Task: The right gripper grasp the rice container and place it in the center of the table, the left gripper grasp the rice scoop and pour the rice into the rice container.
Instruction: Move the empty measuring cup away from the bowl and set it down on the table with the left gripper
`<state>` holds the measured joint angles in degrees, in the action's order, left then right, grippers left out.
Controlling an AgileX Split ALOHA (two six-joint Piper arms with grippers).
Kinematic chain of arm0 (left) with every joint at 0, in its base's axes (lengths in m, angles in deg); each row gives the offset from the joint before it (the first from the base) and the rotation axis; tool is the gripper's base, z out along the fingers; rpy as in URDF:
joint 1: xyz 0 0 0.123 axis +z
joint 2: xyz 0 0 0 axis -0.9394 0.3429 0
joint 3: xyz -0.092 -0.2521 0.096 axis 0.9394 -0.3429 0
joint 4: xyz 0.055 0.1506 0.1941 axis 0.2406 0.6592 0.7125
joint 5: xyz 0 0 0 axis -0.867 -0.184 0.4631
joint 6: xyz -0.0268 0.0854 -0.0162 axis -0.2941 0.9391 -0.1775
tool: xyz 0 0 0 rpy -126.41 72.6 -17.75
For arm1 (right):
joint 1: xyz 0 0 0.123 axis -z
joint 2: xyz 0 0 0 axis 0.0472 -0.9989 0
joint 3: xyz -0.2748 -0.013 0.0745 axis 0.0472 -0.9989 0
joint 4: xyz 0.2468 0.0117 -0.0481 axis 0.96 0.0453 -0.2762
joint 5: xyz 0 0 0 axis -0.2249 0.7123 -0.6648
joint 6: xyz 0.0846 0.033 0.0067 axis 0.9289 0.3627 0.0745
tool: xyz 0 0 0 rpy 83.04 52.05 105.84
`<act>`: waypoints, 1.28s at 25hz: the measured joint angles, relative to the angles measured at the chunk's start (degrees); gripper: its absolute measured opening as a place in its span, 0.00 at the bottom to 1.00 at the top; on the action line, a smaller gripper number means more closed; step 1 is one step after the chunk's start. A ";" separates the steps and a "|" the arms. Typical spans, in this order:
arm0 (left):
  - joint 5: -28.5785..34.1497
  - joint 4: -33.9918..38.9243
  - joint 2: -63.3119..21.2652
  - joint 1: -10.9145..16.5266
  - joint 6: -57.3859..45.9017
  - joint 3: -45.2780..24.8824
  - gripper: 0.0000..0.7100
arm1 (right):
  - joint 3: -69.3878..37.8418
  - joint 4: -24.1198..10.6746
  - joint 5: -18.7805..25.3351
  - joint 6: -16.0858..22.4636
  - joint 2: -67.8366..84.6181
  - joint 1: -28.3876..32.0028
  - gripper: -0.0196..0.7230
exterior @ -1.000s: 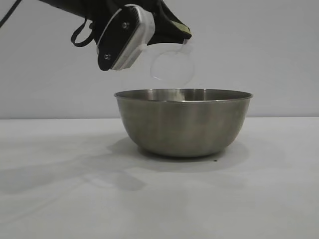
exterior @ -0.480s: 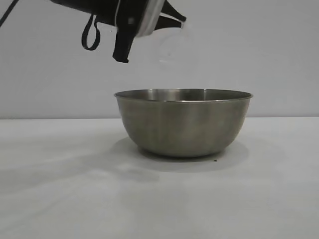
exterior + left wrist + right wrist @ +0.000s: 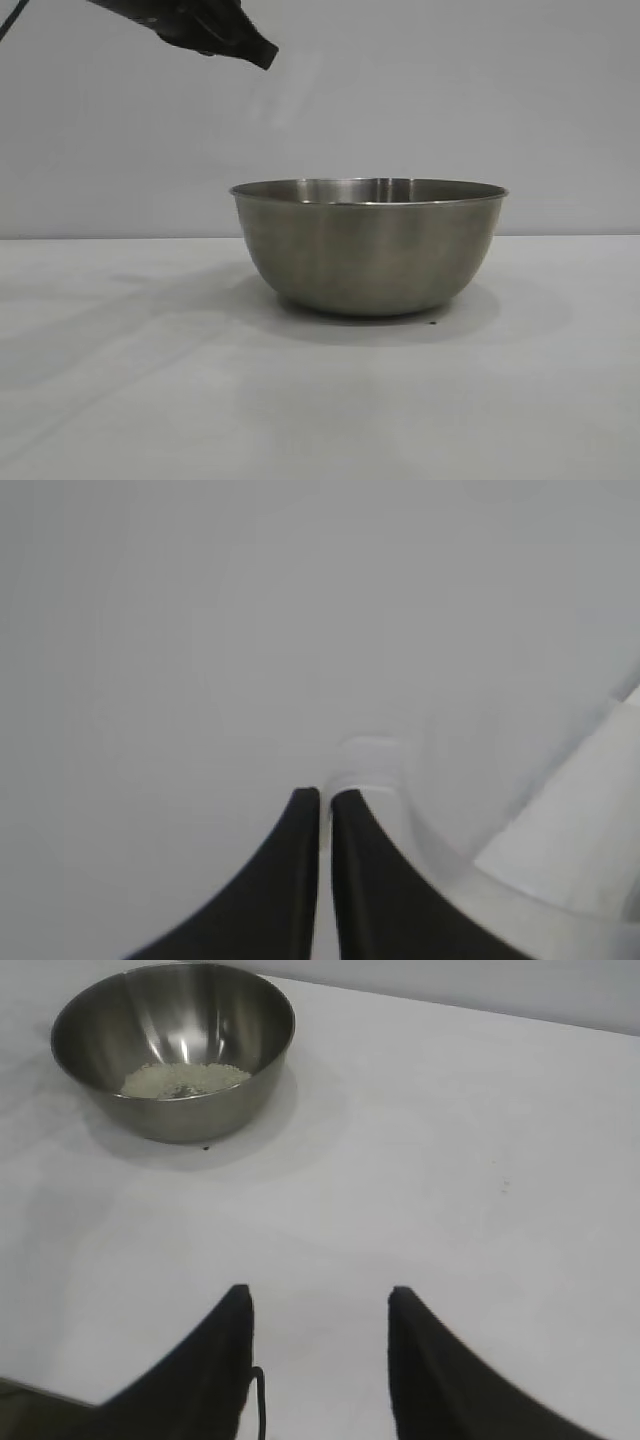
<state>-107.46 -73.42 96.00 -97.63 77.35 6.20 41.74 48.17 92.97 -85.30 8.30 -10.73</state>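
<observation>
The rice container [image 3: 368,245], a big steel bowl, stands mid-table in the exterior view. In the right wrist view the rice container [image 3: 175,1045] holds a low heap of rice [image 3: 183,1079]. My left gripper [image 3: 262,50] hangs high above and to the left of the bowl. In its wrist view the left gripper [image 3: 325,798] is shut on the handle of the translucent rice scoop [image 3: 368,763], facing a blank wall. My right gripper [image 3: 318,1295] is open and empty over bare table [image 3: 450,1160], well away from the bowl.
A plain grey wall [image 3: 480,100] rises behind the white table [image 3: 120,380]. A small dark speck [image 3: 432,321] lies by the bowl's base.
The left gripper has swung up and to the left with the scoop, away from above the bowl. The bowl and the right gripper have not moved.
</observation>
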 joint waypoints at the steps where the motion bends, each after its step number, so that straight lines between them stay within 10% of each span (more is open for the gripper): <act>1: 0.00 -2.24 0.00 0.00 -0.14 -0.77 0.00 | 0.00 0.00 0.00 0.09 0.00 0.00 0.43; 17: -15.39 1.71 -0.54 2.23 -17.95 -26.96 0.00 | 0.00 -0.08 0.00 0.35 0.00 0.00 0.43; 32: -19.66 3.04 5.21 2.23 -20.64 -29.84 0.00 | 0.00 -0.08 0.00 0.35 0.00 0.00 0.43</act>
<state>-127.12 -70.38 101.21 -95.39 56.72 -23.64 41.74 48.09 92.97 -84.95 8.30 -10.73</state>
